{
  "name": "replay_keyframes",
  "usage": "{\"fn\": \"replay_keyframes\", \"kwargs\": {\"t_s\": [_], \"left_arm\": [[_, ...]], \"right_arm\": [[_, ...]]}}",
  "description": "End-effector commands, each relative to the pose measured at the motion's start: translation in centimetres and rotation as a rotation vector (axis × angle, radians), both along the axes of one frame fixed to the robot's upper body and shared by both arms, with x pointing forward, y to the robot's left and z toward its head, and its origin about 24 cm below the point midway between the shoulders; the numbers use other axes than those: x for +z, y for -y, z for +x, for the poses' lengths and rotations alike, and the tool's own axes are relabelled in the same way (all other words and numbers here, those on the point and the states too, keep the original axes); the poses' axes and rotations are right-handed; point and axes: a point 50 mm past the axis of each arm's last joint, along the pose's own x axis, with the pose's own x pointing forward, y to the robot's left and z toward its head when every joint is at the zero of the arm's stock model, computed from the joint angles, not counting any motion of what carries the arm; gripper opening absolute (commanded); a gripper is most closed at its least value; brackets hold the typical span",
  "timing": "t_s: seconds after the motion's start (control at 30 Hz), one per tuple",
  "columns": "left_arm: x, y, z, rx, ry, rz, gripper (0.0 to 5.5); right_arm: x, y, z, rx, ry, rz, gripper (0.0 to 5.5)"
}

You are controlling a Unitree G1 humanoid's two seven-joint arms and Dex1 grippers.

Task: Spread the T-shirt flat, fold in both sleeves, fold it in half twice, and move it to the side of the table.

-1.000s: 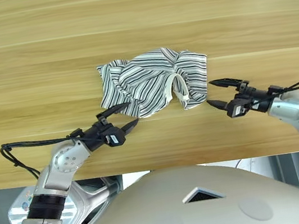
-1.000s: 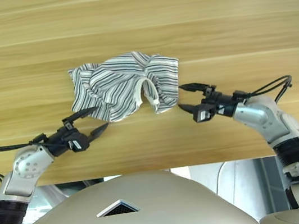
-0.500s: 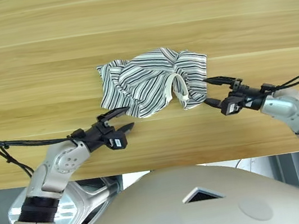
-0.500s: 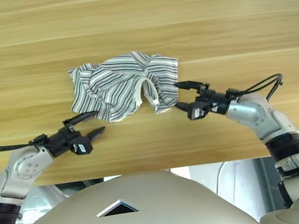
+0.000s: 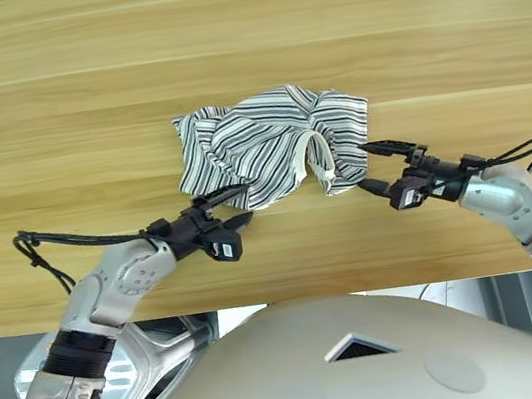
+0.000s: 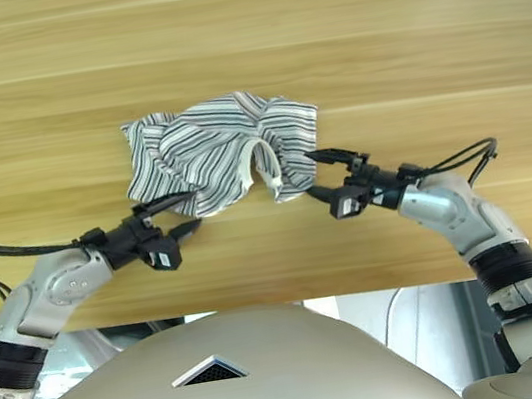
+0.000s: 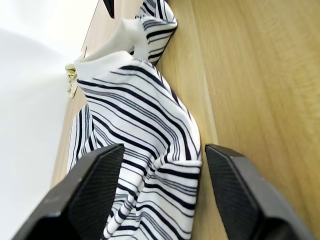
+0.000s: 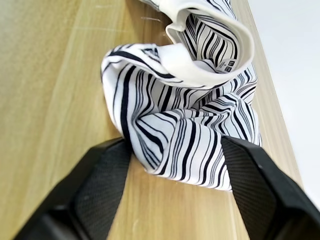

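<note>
Wooden table [image 5: 76, 88], grain running left to right. T-shirt [image 5: 273, 148], white with dark stripes, lies crumpled in a heap about mid-table, somewhat toward the near edge. Not spread; no sleeve can be told apart in the folds. Long axis of the heap runs left to right, wider than it is deep. White collar [image 5: 315, 156] sits in the right half, its opening turned toward the near edge and a little upward. Left gripper [image 5: 244, 203] is low over the table at the near-left corner of the heap, pointing right and slightly far. Its jaws are part open. In the left wrist view the two black fingers [image 7: 95, 185] stand either side of a striped fold, with the cloth between them and not pinched. Right gripper [image 5: 362, 166] is at the near-right corner, pointing left. Jaws are part open; in the right wrist view its fingers [image 8: 260, 185] flank the bunched corner below the collar and are not closed on it. Whether the pads touch the cloth I cannot tell. There is a small dark print inside the collar band, too small to read.
</note>
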Motion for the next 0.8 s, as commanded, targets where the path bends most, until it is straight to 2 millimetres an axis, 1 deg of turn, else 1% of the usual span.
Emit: {"fn": "replay_keyframes", "kwargs": {"t_s": [0.03,0.1,0.2,0.3,0.37,0.47,0.5,0.53,0.6,0.67,0.7,0.8], "left_arm": [[-1.9,-0.8,-0.7,0.011,-0.076,0.085,3.03],[-2.1,-0.7,-0.2,0.033,-0.065,0.085,3.03],[-2.3,-1.0,0.1,0.056,-0.061,0.093,3.03],[-2.3,-2.3,0.4,0.106,-0.041,0.139,3.03],[-2.2,-2.8,0.6,0.124,-0.033,0.157,3.03],[-2.4,-2.7,0.6,0.122,-0.032,0.156,3.03],[-2.4,-2.6,0.7,0.128,-0.029,0.153,3.06],[-2.4,-2.5,0.8,0.132,-0.026,0.152,3.06],[-2.6,-2.5,0.7,0.126,-0.04,0.155,3.06],[-2.8,-2.3,0.4,0.114,-0.055,0.154,2.55],[-2.9,-2.2,0.2,0.105,-0.062,0.152,2.45],[-3.1,-1.8,-0.1,0.084,-0.076,0.141,1.81]], "right_arm": [[-1.4,0.2,-0.9,0.008,-0.068,-0.063,3.26],[-1.5,0.0,-0.9,0.007,-0.068,-0.057,3.26],[-1.5,0.1,-0.9,0.006,-0.067,-0.056,3.26],[-1.4,0.2,-1.0,0.001,-0.066,-0.053,3.26],[-1.4,0.2,-1.0,-0.001,-0.065,-0.048,3.26],[-1.4,0.1,-0.9,-0.001,-0.062,-0.045,3.26],[-1.4,0.1,-0.9,0.0,-0.061,-0.046,3.05],[-1.4,0.1,-0.9,0.0,-0.06,-0.046,2.96],[-1.4,0.1,-0.9,0.0,-0.058,-0.045,2.55],[-1.4,0.1,-0.9,0.002,-0.056,-0.043,2.04],[-1.3,0.0,-0.9,0.002,-0.054,-0.042,1.9],[-1.3,0.0,-0.8,0.005,-0.05,-0.04,1.23]]}}
